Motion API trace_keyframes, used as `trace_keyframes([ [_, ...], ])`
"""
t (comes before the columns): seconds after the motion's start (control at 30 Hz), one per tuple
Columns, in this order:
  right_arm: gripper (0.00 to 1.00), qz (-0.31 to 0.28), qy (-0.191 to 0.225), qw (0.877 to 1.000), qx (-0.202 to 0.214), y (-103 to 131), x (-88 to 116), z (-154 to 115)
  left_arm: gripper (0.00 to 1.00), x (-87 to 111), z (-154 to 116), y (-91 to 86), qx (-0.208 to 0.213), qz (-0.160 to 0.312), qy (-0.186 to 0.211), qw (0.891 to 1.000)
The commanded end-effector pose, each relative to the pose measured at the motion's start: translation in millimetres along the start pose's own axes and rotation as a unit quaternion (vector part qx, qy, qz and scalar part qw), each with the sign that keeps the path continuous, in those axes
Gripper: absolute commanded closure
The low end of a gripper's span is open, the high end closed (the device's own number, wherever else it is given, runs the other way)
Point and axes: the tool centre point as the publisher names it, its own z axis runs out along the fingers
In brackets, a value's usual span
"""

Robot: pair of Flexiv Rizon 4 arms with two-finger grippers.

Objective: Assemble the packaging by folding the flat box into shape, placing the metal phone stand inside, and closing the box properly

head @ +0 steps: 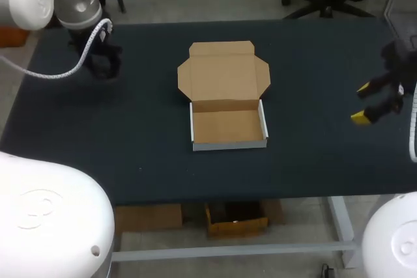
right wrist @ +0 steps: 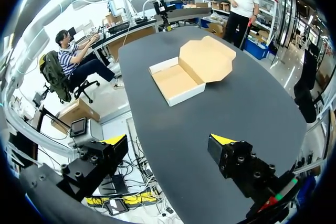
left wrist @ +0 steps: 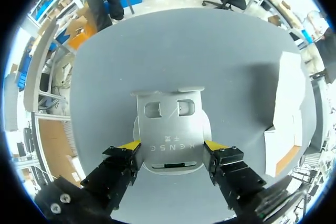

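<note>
Box (head: 228, 127) folded up, lid open flat behind it, mid-bench (head: 130, 135). Metal phone stand (left wrist: 169, 129) held above bench well apart from box, gripped in L gripper (left wrist: 171, 145). R gripper (head: 361, 102) wide open, holding nothing, at bench's right edge.

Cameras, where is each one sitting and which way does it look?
Head view: high behind the robot, looking down on the table; both arms show, with left gripper and right gripper.
Left wrist view: on the left wrist, looking along the left gripper, shut on the metal phone stand.
Right wrist view: on the right wrist, looking past the open right gripper across the table.
Shared: all three show the box.
</note>
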Motion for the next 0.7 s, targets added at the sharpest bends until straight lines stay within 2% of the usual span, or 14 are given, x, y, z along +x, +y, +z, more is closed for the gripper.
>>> trace_keyframes([
  [0.03,0.00,-0.009,0.016,1.000,0.011,2,-6,6,1.00,6.2,-4,4.4,0.005,0.006,-0.002,1.000],
  [0.43,0.00,-0.016,0.025,0.999,0.025,1,-6,15,1.00,27.3,-10,9.0,0.011,0.027,0.000,1.000],
  [0.7,0.00,-0.016,0.025,0.999,0.025,1,-6,15,1.00,58.2,-23,14.0,0.025,0.056,0.006,0.998],
])
